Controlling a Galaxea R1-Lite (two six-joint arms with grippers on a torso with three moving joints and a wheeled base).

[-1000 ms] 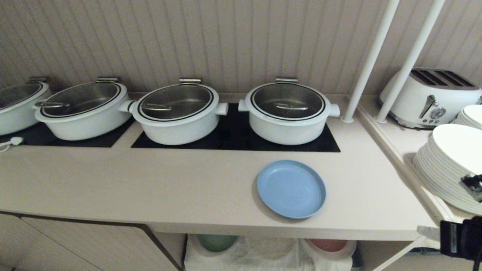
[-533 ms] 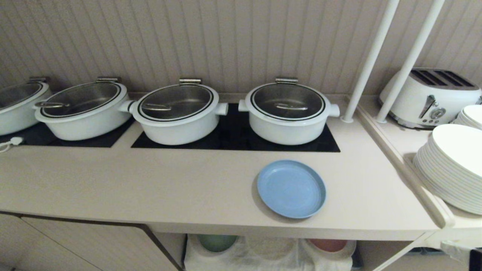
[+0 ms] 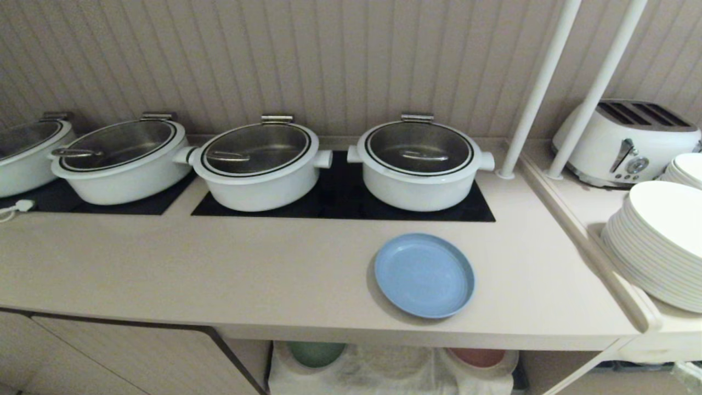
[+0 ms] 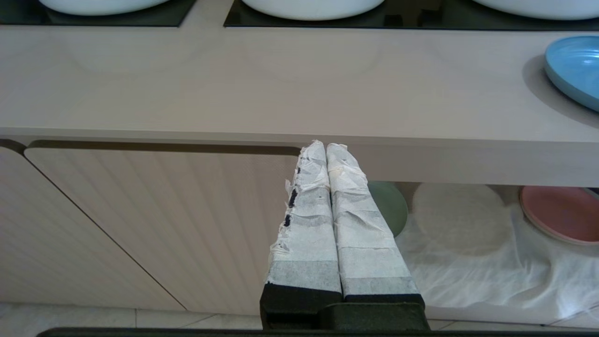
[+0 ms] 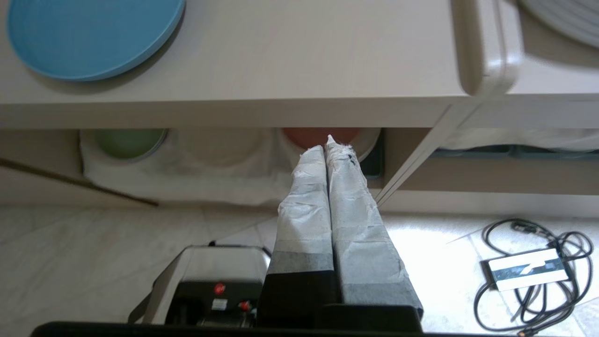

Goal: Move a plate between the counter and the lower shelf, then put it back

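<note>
The beige bench [image 3: 230,274] carries black cooktop panels [image 3: 340,206] with four white lidded pots [image 3: 419,164] in a row. The light blue plate [image 3: 424,275] lies flat near its front edge. Below, the lower shelf [image 4: 468,290] holds a rumpled white cloth [image 4: 472,267], with a green plate [image 4: 390,206] and a pink plate [image 4: 559,213] on it.

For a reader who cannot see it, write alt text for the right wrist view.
The right gripper, shut and empty, hangs below the front edge of the counter, where the plate lies. Beyond its tips, the lower shelf holds a green plate and a pink plate.
</note>
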